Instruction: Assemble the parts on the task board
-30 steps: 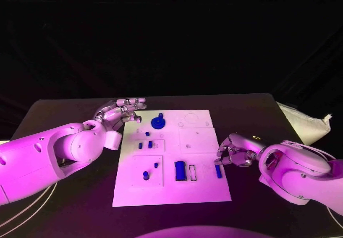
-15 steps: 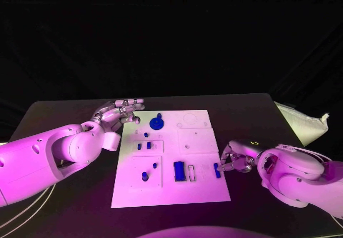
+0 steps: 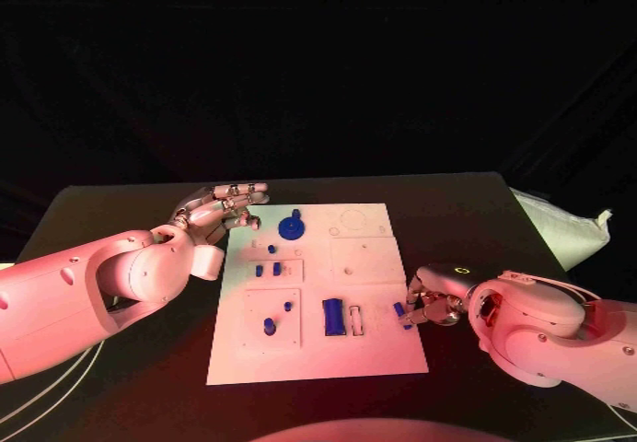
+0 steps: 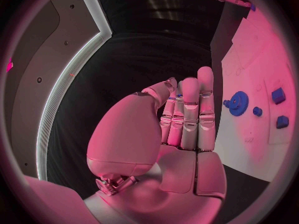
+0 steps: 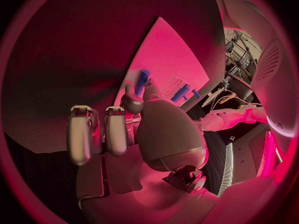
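Right arm has slid nearer the robot along the board's (image 3: 318, 359) right edge since a second ago, and its right hand (image 3: 432, 299) now sits at the lower right edge, pinching a small blue bar (image 5: 142, 79) in its fingertips, tilted just above the board. Left hand (image 3: 219, 207) unchanged at the board's upper left corner, fingers straight and side by side, holding nothing, off the board. On the board: blue gear (image 3: 292, 225) near the top, large blue block (image 3: 333, 316) low in the middle, small blue pegs in the left recesses.
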Motion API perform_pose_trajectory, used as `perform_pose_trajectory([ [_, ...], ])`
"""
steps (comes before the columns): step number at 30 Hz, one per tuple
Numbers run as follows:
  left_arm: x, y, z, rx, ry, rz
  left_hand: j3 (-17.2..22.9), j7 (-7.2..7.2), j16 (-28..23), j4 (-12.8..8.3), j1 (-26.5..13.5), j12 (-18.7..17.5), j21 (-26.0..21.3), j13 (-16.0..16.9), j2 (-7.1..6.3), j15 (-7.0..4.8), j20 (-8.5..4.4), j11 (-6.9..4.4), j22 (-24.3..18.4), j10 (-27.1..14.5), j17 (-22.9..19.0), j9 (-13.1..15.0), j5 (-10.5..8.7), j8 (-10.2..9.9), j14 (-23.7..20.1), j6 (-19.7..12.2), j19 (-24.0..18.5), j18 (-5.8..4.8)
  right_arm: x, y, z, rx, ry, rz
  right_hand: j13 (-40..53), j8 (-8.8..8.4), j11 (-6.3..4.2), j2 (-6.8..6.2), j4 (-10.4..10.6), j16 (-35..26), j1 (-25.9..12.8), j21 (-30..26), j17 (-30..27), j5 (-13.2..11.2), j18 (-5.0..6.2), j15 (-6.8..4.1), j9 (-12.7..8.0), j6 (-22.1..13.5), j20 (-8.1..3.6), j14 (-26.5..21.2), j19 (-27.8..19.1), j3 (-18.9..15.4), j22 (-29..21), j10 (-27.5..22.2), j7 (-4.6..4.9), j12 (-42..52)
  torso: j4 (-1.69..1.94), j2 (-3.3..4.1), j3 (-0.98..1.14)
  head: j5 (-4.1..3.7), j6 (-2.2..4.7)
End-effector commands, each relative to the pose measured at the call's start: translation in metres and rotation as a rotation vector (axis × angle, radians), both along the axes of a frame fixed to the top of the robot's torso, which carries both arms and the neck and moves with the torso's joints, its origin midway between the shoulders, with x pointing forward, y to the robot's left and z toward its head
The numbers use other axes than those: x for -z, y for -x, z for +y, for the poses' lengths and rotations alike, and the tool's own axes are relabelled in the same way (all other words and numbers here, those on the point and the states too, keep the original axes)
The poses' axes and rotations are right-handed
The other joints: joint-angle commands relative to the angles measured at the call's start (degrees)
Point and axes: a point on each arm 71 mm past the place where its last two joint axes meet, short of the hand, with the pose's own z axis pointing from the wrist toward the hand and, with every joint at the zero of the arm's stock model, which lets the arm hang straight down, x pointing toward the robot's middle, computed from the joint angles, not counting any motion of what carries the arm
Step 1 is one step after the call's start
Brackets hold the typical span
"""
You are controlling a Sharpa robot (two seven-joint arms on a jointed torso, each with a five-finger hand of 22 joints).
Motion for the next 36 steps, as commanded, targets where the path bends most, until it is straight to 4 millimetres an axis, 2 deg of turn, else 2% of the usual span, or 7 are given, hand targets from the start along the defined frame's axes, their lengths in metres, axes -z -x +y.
perform_pose_trajectory([
  [1,-0.001,0.001,-0.003,0.020,0.011,-0.008,0.1,-0.09,0.2,-0.4,0.3,0.2,0.0,0.1,0.28,0.00,-0.02,0.11,0.1,-0.4,-0.1,0.0,0.16,0.3,-0.3,-0.3,-0.3,0.60,0.004,0.001,0.003,-0.020,0.039,0.009,0.1,-0.20,-0.19,0.19,-0.2,-0.1,1.3,0.1,0.4,0.0,-0.27,-0.27,-0.1,0.5,0.02,3.1,0.3,0.2,4.3,0.3,-0.18,0.1,0.03,0.01,-0.05,0.07,-0.11],
  [7,-0.001,0.001,-0.002,0.020,0.011,-0.007,0.1,-0.09,0.2,-0.4,0.3,0.2,0.0,0.1,0.28,0.00,-0.02,0.11,0.1,-0.4,-0.1,0.0,0.16,0.3,-0.3,-0.3,-0.3,0.60,0.009,0.000,0.007,-0.039,0.101,0.009,-0.3,-0.54,-0.31,0.41,-1.5,-0.4,4.0,0.0,0.1,-0.3,-0.22,-0.40,-0.1,0.6,-0.15,3.1,0.2,0.9,4.1,0.1,-0.24,-0.6,0.06,0.00,-0.08,0.23,-0.23],
  [16,-0.001,0.001,-0.002,0.020,0.010,-0.006,0.1,-0.09,0.2,-0.4,0.3,0.2,0.0,0.1,0.28,0.00,-0.02,0.11,0.1,-0.4,-0.1,0.0,0.16,0.3,-0.3,-0.3,-0.3,0.60,0.017,-0.001,0.019,-0.098,0.173,-0.003,-1.2,-1.08,-0.20,0.31,-2.6,-1.1,5.9,-0.6,-0.7,-1.3,-0.04,-0.32,-0.3,0.4,-0.13,2.9,-0.4,1.3,3.3,-0.6,-0.07,-2.1,0.08,0.00,-0.08,0.50,-0.31],
  [18,-0.001,0.001,-0.002,0.021,0.010,-0.005,0.1,-0.09,0.2,-0.4,0.3,0.2,0.0,0.1,0.28,0.00,-0.02,0.11,0.1,-0.4,-0.1,0.0,0.16,0.3,-0.3,-0.3,-0.3,0.60,0.020,-0.002,0.022,-0.122,0.205,-0.007,-1.4,-1.22,-0.20,0.42,-3.0,-1.2,6.6,-0.7,-0.8,-1.3,-0.01,-0.33,-0.3,0.4,-0.12,2.8,-0.5,1.7,3.2,-0.7,-0.06,-2.4,0.03,-0.01,-0.01,0.65,-0.41],
  [24,-0.001,0.002,-0.002,0.022,0.008,-0.004,0.1,-0.09,0.2,-0.4,0.3,0.2,0.0,0.1,0.28,0.00,-0.02,0.11,0.1,-0.4,-0.1,0.0,0.16,0.3,-0.3,-0.3,-0.3,0.60,0.025,-0.001,0.027,-0.167,0.276,0.012,-1.7,-1.49,-0.19,0.79,-3.9,-1.2,7.9,-0.8,-0.7,-3.5,0.02,-0.32,-0.4,0.7,-0.11,2.8,-0.6,2.4,3.1,-0.8,-0.04,-3.0,0.01,-0.02,-0.07,0.74,-0.47],
  [29,-0.001,0.002,-0.002,0.023,0.007,-0.004,0.1,-0.09,0.2,-0.4,0.3,0.2,0.0,0.1,0.28,0.00,-0.02,0.11,0.1,-0.4,-0.1,0.0,0.16,0.3,-0.3,-0.3,-0.3,0.60,0.025,-0.001,0.030,-0.174,0.275,0.001,-1.9,-1.69,-0.30,1.62,-4.6,-1.3,9.1,-0.8,-0.7,-4.3,0.01,-0.39,-0.4,0.9,-0.15,2.8,-0.5,3.6,3.1,-0.9,-0.15,-3.2,-0.06,-0.05,-0.03,0.83,-0.50],
  [36,-0.001,0.002,-0.002,0.024,0.005,-0.005,0.1,-0.11,0.2,-0.5,0.3,0.3,0.0,0.1,0.29,0.01,-0.02,0.10,0.1,-0.5,-0.1,0.0,0.17,0.3,-0.3,-0.3,-0.4,0.60,0.020,0.000,0.031,-0.139,0.198,-0.035,-1.7,-2.04,-0.64,3.47,-6.4,-1.0,12.3,-0.6,-0.2,-2.5,-0.07,-0.72,-0.6,1.2,-0.44,3.0,-0.2,7.2,3.5,-0.8,-0.45,-3.1,-0.02,-0.09,-0.03,0.89,-0.50],
])
